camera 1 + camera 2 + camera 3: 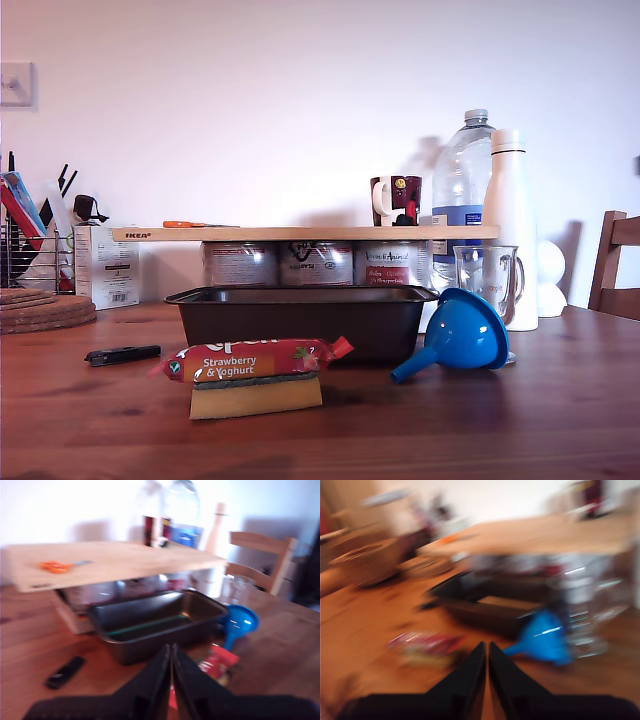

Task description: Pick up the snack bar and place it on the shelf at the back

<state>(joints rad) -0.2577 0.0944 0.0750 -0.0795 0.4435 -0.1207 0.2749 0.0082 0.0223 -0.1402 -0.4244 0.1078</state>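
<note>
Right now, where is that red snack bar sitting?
In the exterior view the snack bar lies flat on top of a yellow sponge near the table's front edge, just in front of the dark baking tin, with the blue funnel to its right.

Ext cam low at table-edge level; both wrist cams high, sharing baking tin (pixel 300 318).

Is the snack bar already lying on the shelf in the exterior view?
No. The snack bar rests on top of a yellow sponge on the table, in front of the baking tin, well below the shelf.
</note>
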